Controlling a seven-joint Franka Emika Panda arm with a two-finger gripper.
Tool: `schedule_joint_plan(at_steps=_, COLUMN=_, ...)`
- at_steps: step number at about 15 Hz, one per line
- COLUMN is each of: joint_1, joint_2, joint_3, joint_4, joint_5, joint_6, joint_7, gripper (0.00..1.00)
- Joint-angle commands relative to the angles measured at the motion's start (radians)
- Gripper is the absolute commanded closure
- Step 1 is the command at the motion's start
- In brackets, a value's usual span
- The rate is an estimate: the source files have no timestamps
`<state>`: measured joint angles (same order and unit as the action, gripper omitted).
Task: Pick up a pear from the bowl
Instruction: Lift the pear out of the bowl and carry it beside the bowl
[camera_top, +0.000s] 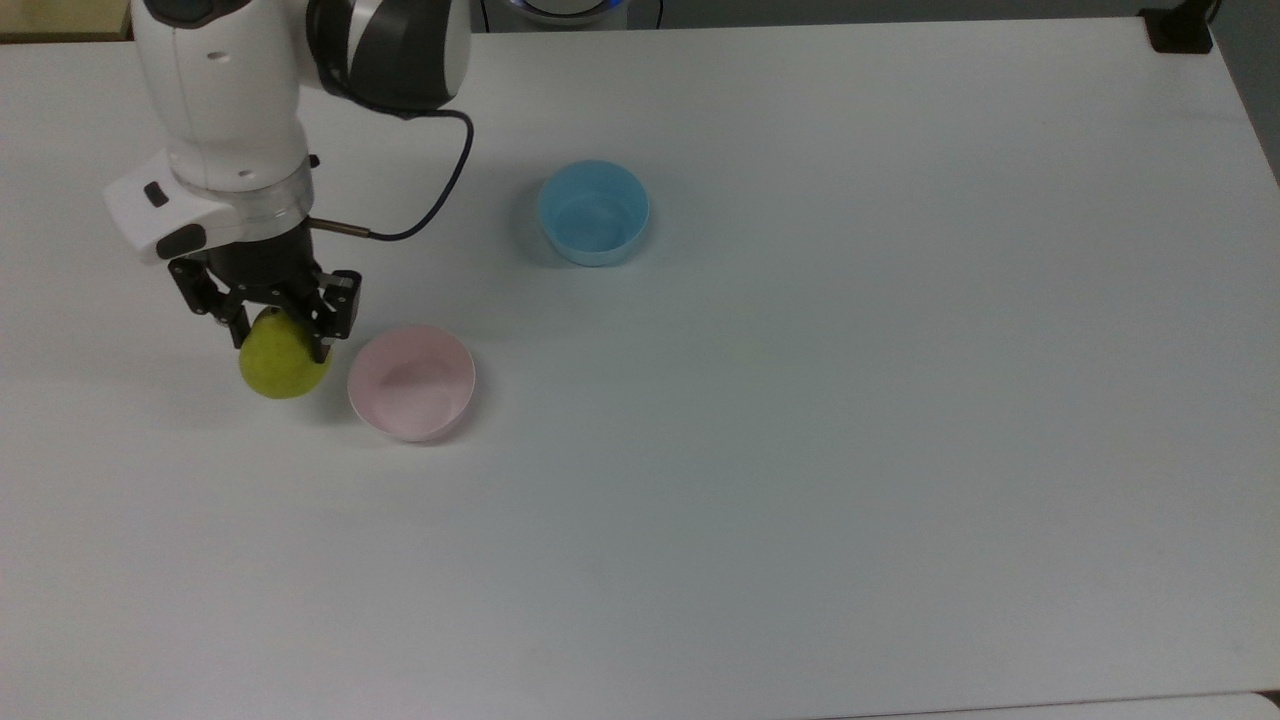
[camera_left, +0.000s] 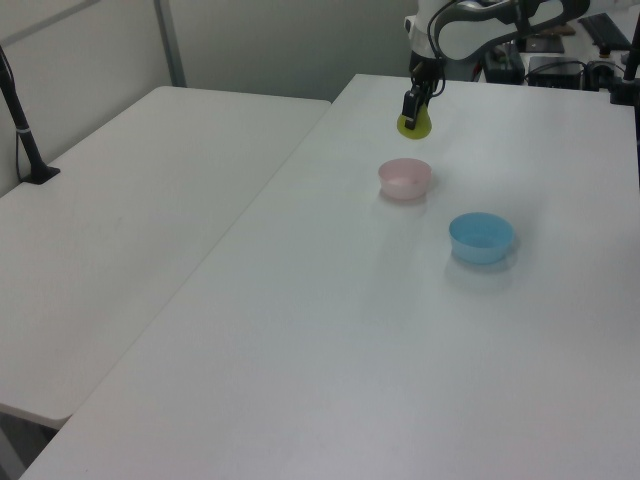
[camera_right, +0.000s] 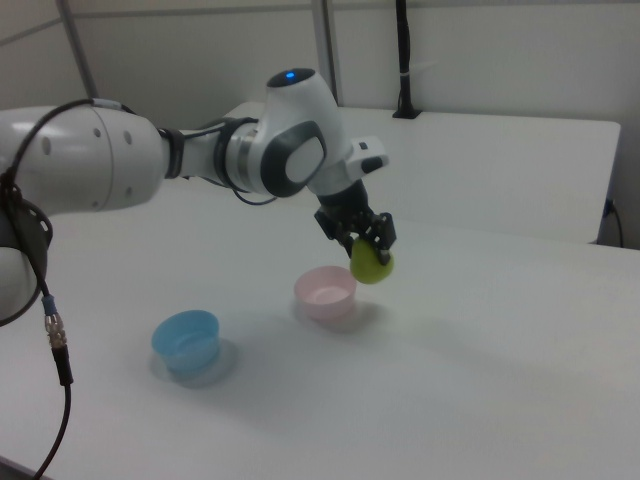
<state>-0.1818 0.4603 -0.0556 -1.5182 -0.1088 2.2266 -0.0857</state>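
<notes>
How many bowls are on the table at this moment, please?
2: the pink bowl sits beside the pear held in the gripper; the blue bowl stands apart.

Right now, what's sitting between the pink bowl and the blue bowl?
Nothing. In the top view, the stretch of white table between the pink bowl and the blue bowl is bare.

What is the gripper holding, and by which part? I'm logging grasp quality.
The gripper holds the pear by its narrow upper end, clear of the pink bowl.
</notes>
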Motion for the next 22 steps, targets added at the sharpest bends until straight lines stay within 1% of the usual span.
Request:
schedule_joint_plan(at_steps=1, joint_1=-0.021, joint_2=0.049, joint_3=-0.003, joint_4=0.013, joint_5=0.012, joint_6=0.067, joint_7=-0.042, gripper=0.58)
schedule_joint_plan(at_steps=4, joint_1=-0.048, joint_2=0.089, joint_3=-0.003, joint_4=0.012, joint_5=0.014, joint_6=0.148, joint_7=-0.080, gripper=0.58)
schedule_joint_plan(at_steps=7, joint_1=-0.061, joint_2=0.129, joint_3=-0.004, joint_4=0.012, joint_5=0.012, joint_6=0.223, joint_7=-0.081, gripper=0.57)
schedule_joint_plan(at_steps=10, joint_1=-0.071, joint_2=0.161, joint_3=-0.004, joint_4=0.012, joint_5=0.008, joint_6=0.260, joint_7=-0.082, gripper=0.56)
schedule_joint_plan(at_steps=12, joint_1=-0.076, joint_2=0.170, joint_3=-0.003, joint_4=0.010, joint_5=0.012, joint_6=0.284, joint_7=-0.080, gripper=0.50)
schedule_joint_plan(at_steps=15, joint_1=-0.077, joint_2=0.169, joint_3=-0.004, joint_4=0.010, joint_5=0.015, joint_6=0.288, joint_7=-0.075, gripper=0.31)
schedule_joint_plan(at_steps=16, joint_1=-0.077, joint_2=0.166, joint_3=-0.004, joint_4=0.010, joint_5=0.015, joint_6=0.288, joint_7=-0.074, gripper=0.29)
schedule_joint_plan(at_steps=17, joint_1=-0.076, joint_2=0.158, joint_3=-0.004, joint_4=0.010, joint_5=0.017, joint_6=0.285, joint_7=-0.071, gripper=0.15)
schedule_joint_plan(at_steps=19, joint_1=-0.073, joint_2=0.123, joint_3=-0.003, joint_4=0.003, joint_5=0.017, joint_6=0.274, joint_7=-0.069, gripper=0.08)
schedule_joint_plan(at_steps=20, joint_1=-0.067, joint_2=0.101, joint_3=-0.003, joint_4=-0.003, joint_5=0.018, joint_6=0.268, joint_7=-0.060, gripper=0.01)
schedule_joint_plan(at_steps=22, joint_1=-0.041, joint_2=0.054, joint_3=-0.001, joint_4=-0.020, joint_5=0.015, joint_6=0.216, joint_7=-0.016, gripper=0.00)
